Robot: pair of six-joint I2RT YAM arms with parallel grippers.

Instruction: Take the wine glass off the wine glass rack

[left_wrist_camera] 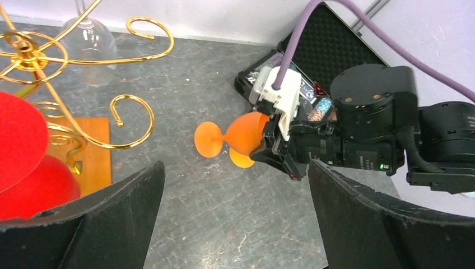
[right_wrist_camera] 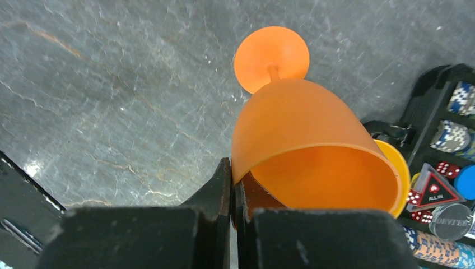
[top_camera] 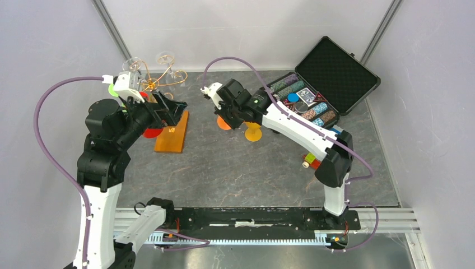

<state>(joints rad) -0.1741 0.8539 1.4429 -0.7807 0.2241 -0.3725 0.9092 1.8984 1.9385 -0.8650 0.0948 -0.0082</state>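
Right fingers (right_wrist_camera: 215, 196): clamping rim of frosted orange wine glass (right_wrist_camera: 302, 134), centre frame.
Left fingers (left_wrist_camera: 112, 218): hanging released beside gold wire rack (top_camera: 171, 137) with orange-brown wooden base, upper left.

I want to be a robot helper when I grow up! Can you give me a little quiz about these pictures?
1. True or false: the right gripper is pinching the rim of the orange wine glass.
2. Pick one: which gripper is wide open and holding nothing? A) the left gripper B) the right gripper
3. Fill in: the gold wine glass rack stands on an orange-brown ____ base.

Key: 1 true; 2 A; 3 wooden.
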